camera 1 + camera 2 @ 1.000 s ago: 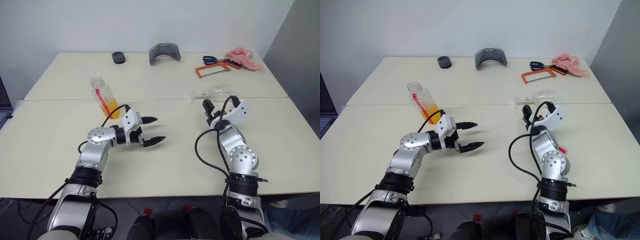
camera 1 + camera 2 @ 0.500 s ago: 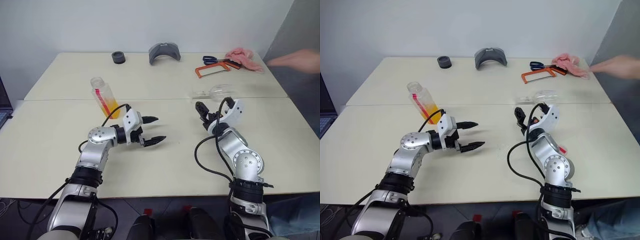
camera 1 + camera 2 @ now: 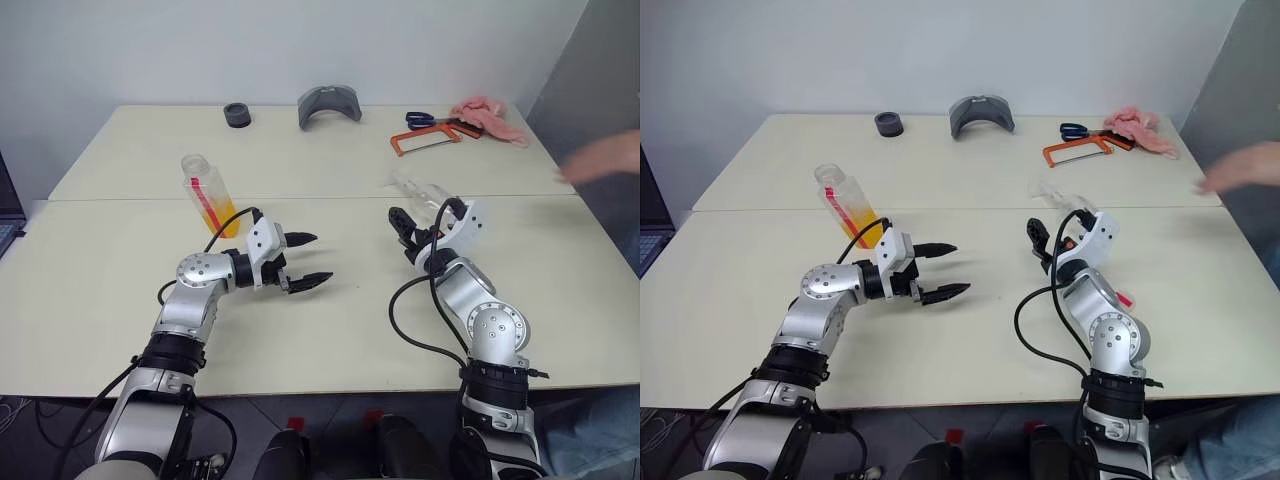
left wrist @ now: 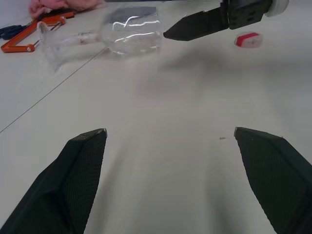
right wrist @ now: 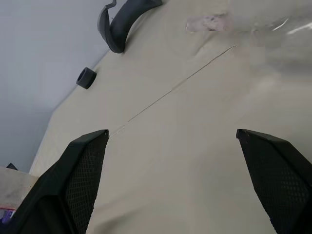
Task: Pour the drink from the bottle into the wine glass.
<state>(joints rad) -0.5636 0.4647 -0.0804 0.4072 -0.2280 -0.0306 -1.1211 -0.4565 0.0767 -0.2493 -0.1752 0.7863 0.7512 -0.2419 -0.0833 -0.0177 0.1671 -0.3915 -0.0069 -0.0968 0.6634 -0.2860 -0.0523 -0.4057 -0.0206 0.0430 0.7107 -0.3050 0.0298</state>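
Nothing poured. Bottle point(image 3: 209, 194) stands uncapped, drink point(image 3: 222, 217) inside, ungrabbed. Glass point(image 4: 105, 35) lies toppled, far right. Left gripper point(image 3: 305, 260) and right gripper point(image 3: 421, 226) gape empty.

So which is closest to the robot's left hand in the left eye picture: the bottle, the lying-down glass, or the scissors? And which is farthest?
1. Bottle: nearest, standing just behind the left hand, a bit to its left.
2. Glass: lying on its side across the table, in front of the right hand.
3. Scissors: farthest, at the table's far right end.

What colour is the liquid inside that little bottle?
Orange-yellow drink in the bottle; clearest in the left eye view.
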